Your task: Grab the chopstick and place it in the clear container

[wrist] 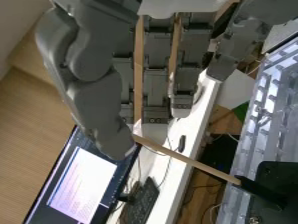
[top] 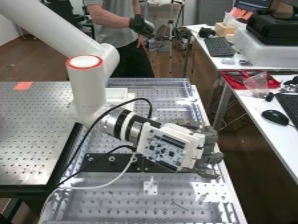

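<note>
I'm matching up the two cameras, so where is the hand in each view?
High view: the hand is right of centre, above the bench's right edge.
Wrist view: it is close to the camera, its thumb at one end of the chopstick.
Shared landmark: the perforated bench, beneath the arm in the high view and behind the chopstick's dark end in the wrist view.

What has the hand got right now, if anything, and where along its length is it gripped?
The chopstick: the hand's fingers have it near the tip of its pale wooden end, with the dark end jutting away from them.
</note>
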You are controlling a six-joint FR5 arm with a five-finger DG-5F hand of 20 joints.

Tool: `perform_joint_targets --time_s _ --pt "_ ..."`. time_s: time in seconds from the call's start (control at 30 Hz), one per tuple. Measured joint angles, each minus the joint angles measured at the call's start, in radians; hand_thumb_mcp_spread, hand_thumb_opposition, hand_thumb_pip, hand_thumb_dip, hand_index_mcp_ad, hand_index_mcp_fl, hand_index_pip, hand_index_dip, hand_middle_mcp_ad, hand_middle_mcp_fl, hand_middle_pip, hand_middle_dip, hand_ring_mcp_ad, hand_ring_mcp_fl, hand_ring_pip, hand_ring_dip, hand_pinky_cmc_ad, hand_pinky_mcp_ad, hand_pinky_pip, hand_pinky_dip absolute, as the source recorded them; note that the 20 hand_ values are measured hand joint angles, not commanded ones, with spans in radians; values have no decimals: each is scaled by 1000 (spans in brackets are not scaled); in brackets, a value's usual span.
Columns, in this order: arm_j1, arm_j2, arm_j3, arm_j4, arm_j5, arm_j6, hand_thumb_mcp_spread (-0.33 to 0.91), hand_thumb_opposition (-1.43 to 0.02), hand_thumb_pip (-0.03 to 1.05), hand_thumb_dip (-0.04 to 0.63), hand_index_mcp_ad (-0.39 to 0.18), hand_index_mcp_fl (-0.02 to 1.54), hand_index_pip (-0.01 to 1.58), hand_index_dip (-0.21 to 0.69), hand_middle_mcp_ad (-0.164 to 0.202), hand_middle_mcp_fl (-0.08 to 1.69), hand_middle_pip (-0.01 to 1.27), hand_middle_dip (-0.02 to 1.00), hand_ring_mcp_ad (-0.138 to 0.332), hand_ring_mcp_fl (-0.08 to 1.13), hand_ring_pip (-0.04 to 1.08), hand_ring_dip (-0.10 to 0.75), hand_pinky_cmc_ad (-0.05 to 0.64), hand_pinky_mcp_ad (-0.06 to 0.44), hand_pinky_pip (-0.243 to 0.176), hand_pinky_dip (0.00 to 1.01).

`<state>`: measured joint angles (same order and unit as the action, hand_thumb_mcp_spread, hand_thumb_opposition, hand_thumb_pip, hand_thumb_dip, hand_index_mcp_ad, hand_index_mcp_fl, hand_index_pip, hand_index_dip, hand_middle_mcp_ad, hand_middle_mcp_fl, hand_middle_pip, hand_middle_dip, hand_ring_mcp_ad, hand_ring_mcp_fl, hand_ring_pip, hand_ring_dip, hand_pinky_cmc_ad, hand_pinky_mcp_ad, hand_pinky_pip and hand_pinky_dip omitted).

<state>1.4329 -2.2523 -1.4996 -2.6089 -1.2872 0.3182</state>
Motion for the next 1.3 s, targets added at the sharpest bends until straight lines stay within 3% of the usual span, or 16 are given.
perform_joint_targets --time_s 0.2,1.13,1.3 --pt "0 -1 -5 2 10 10 548 -883 646 265 -152 504 1215 31 -31 661 721 714 7 531 91 541 424 199 59 176" --pt "3 2 -20 17 40 35 545 -866 641 265 -152 536 1213 17 -28 658 723 700 3 539 101 539 407 201 59 176" --pt "4 2 -20 17 45 33 545 -869 600 265 -152 569 1227 0 -28 684 731 700 7 545 101 543 415 199 63 176"
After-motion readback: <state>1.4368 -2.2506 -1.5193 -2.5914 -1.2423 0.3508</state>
